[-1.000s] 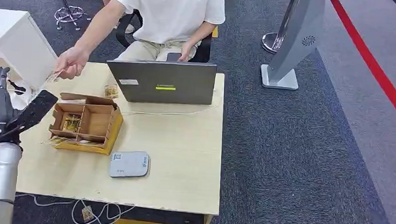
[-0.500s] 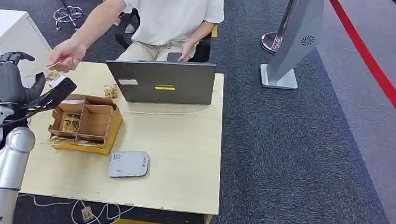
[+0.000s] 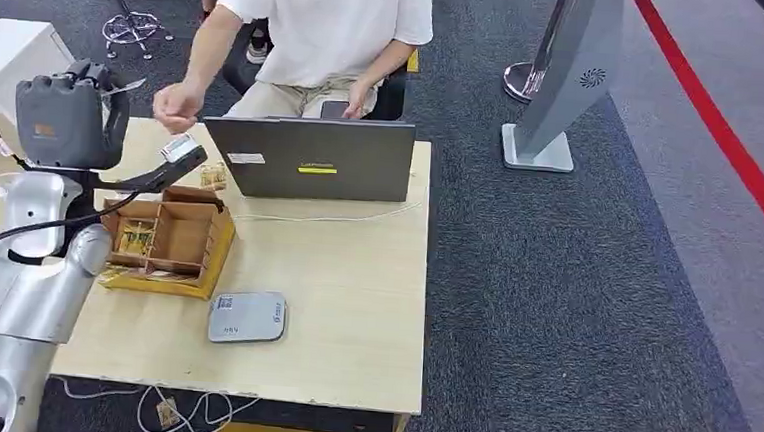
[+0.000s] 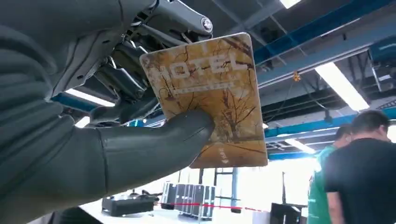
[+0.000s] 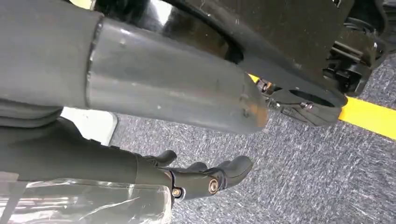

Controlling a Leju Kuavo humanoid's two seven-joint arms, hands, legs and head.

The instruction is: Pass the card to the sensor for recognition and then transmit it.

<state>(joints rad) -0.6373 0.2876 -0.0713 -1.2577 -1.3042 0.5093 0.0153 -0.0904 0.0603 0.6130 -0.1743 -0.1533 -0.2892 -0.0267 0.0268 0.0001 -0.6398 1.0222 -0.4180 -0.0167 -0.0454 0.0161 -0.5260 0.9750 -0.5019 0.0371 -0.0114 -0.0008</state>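
Head view: the left hand (image 3: pixel 71 117) is raised beyond the cardboard box (image 3: pixel 168 238), pinching the card (image 3: pixel 125 87), seen edge-on. Left wrist view: thumb (image 4: pixel 154 140) and fingers clamp the card (image 4: pixel 210 93); its long axis points away from the palm. Right wrist view: the right hand (image 5: pixel 205 179) hangs, fingers loosely curled, holding nothing.

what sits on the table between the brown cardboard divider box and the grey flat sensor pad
Nothing: in the head view the stretch of light wooden table between the cardboard divider box and the grey sensor pad is bare.
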